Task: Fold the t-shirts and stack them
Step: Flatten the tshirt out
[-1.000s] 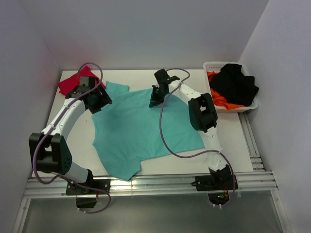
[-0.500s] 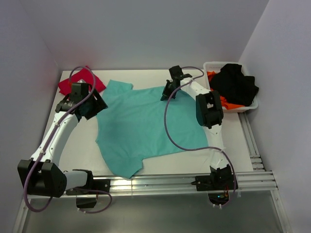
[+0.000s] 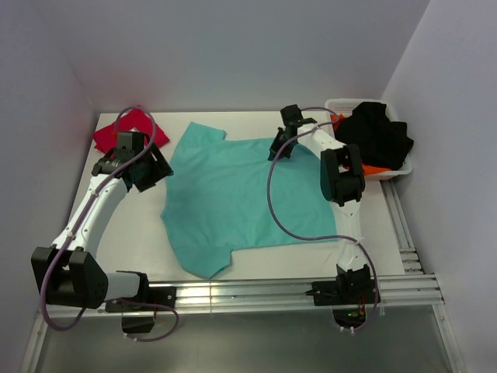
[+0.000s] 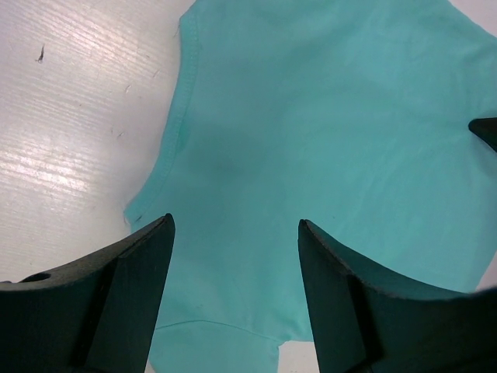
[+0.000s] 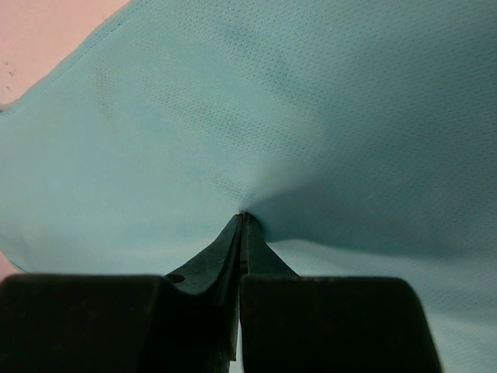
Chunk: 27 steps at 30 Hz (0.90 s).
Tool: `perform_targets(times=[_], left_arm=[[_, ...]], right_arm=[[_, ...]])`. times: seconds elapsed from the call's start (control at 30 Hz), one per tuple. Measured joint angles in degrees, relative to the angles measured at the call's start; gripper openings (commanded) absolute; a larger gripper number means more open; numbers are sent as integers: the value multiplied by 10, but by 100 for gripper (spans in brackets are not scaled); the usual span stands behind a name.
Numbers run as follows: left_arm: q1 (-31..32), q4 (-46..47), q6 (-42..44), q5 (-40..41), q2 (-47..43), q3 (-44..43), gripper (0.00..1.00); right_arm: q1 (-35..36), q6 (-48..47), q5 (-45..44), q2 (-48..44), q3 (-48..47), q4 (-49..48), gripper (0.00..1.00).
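Top external: teal t-shirt lies spread flat mid-surface.
Right fingers are pinched closed on cloth at its far right edge; left fingers hang wide apart over its left side.

- I see the spread t-shirt mid-frame on the table.
- The 2nd t-shirt lies upper left, behind my left gripper.
- The basket, upper right, holds clothes.
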<state>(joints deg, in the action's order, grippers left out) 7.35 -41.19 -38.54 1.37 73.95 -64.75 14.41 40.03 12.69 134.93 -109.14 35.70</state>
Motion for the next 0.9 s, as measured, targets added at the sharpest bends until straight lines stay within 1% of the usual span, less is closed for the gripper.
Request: perform_targets(times=[0.13,0.23,0.27,0.3,0.33,0.37,0.4,0.47,0.53,0.63,0.67,0.77,0.83,0.9], left_arm=[[0,0,2,0,8,-2,71],[0,0,3,0,12,-3,72],[0,0,3,0,13,-3,72],[0,0,4,0,14,-3,73],[0,-2,4,0,14,-6,73],[0,-2,5,0,15,-9,74],[0,-2,5,0,15,-13,75],[0,-3,7,0,16,-24,76],[0,-5,8,0,16,-40,76],[0,-11,9,0,14,-64,76],[0,-12,8,0,8,-66,75],[2,-18,1,-5,-28,-42,75],[10,-22,-11,-5,-68,3,75],[32,-33,-33,-5,-114,63,74]], right_arm=[[-2,0,0,0,-2,1,0],[-2,0,-7,9,-24,18,0],[-2,0,-11,13,-37,24,12],[-2,0,-12,16,-49,29,28],[-2,2,-14,17,-60,35,52],[-2,1,-14,17,-72,39,81],[-2,2,-15,17,-79,40,93],[-2,-5,-16,10,-91,39,96],[-2,-7,-18,-5,-92,45,96],[-2,-7,-25,-56,-79,55,96],[-2,-7,-30,-94,-52,51,100],[1,-5,-59,-246,58,48,100],[6,-4,-83,-368,139,46,100],[14,-5,-98,-477,211,38,100]])
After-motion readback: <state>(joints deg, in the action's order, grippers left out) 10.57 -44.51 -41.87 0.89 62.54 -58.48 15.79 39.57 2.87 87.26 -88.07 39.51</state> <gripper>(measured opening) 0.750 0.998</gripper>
